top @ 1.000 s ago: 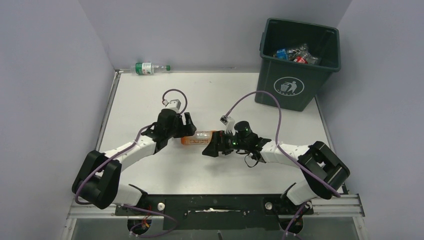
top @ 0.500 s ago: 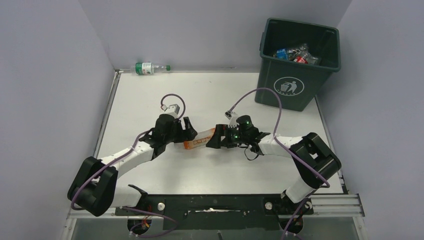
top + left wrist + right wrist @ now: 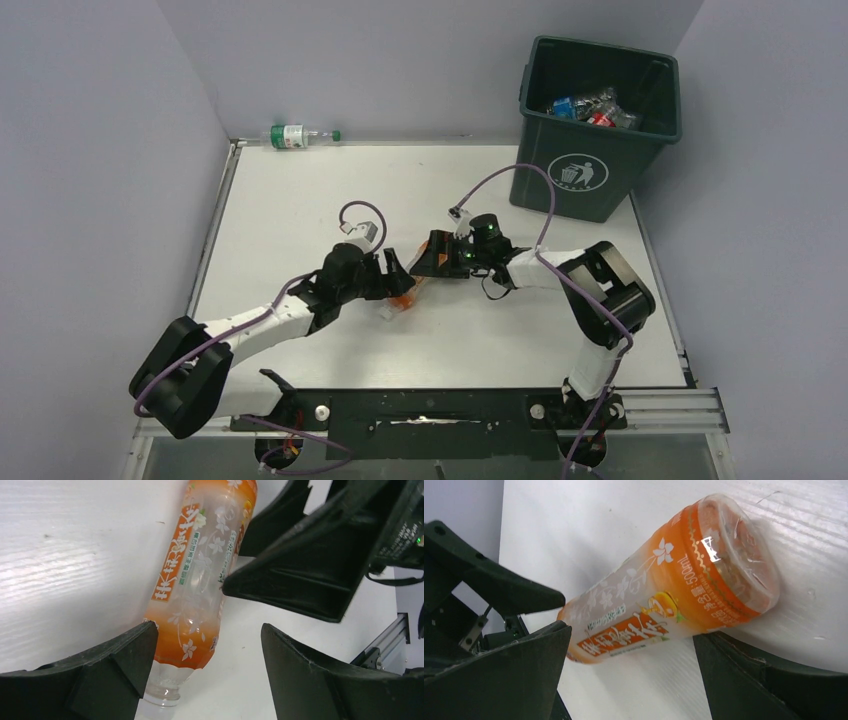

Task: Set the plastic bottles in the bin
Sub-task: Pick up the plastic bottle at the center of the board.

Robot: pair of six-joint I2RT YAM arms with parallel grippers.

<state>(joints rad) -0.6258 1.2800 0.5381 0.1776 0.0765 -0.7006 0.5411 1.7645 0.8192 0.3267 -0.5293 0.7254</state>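
Observation:
An orange-labelled plastic bottle [image 3: 402, 298] lies on its side on the white table, mostly hidden by both grippers from above. In the left wrist view the bottle [image 3: 200, 575] has its clear neck toward me. My left gripper [image 3: 207, 640] is open around it; one finger [image 3: 100, 675] touches the shoulder, while a gap separates the other from the bottle. My right gripper [image 3: 631, 635] is open at the base end of the bottle [image 3: 664, 605], fingers wide on either side. The dark green bin [image 3: 598, 160] stands at the far right and holds several bottles [image 3: 590, 108].
A clear bottle with a green label [image 3: 297, 136] lies beyond the table's far left edge against the wall. The two grippers [image 3: 395, 275] [image 3: 432, 255] are almost touching mid-table; the right gripper's black fingers [image 3: 300, 565] fill the upper right of the left wrist view.
The left gripper slid right and nearer, the right gripper moved farther away. The orange bottle swung from lying across to lying diagonally, neck toward the near side.

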